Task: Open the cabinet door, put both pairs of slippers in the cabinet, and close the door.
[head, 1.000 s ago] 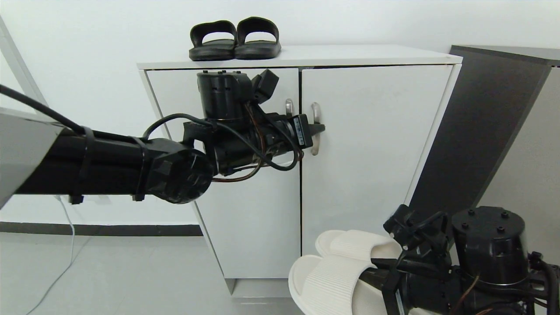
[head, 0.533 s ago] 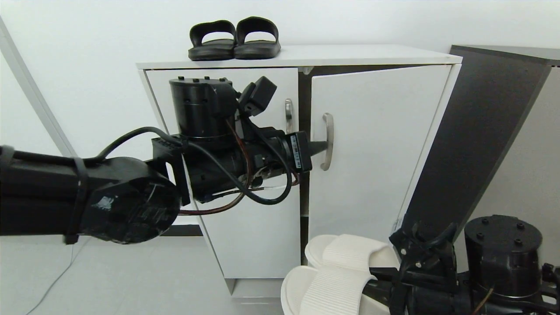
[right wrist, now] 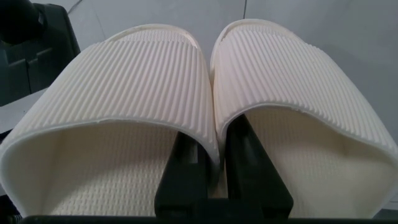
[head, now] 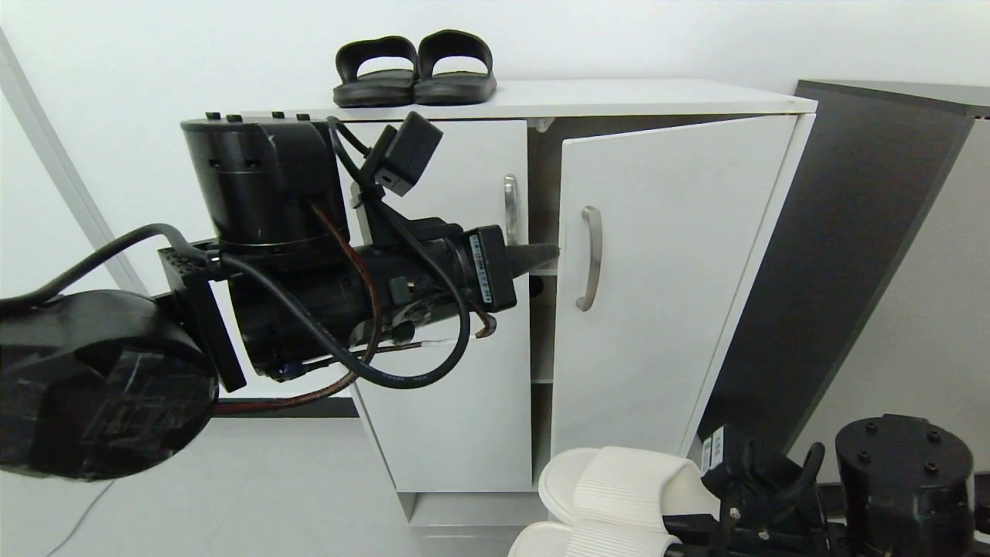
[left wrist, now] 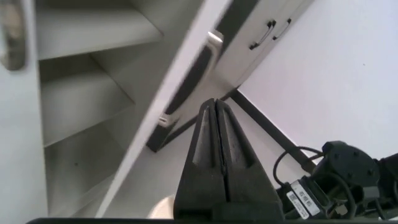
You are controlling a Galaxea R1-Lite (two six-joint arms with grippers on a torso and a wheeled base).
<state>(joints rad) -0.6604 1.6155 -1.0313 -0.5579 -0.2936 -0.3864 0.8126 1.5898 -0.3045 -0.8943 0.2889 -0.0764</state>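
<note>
L hand point(head: 543, 254) pinched shut, empty, tip mid-frame at edge of ajar right door point(head: 665, 294), left of handle point(head: 591, 257). R hand point(right wrist: 221, 149) clamps white slippers point(head: 611, 491) at frame bottom, side by side, toes twd cabinet point(head: 619, 94). Black slippers point(head: 415, 70) on top.

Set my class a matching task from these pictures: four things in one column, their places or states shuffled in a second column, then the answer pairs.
Column one
1. pair of black open-toed slippers
2. pair of white ribbed slippers
3. white right-hand cabinet door
4. left gripper

Column two
A. jaws shut, holding nothing
B. swung partly open
C. resting on the white cabinet top
D. held by the right gripper

Pairs: 1-C; 2-D; 3-B; 4-A
</note>
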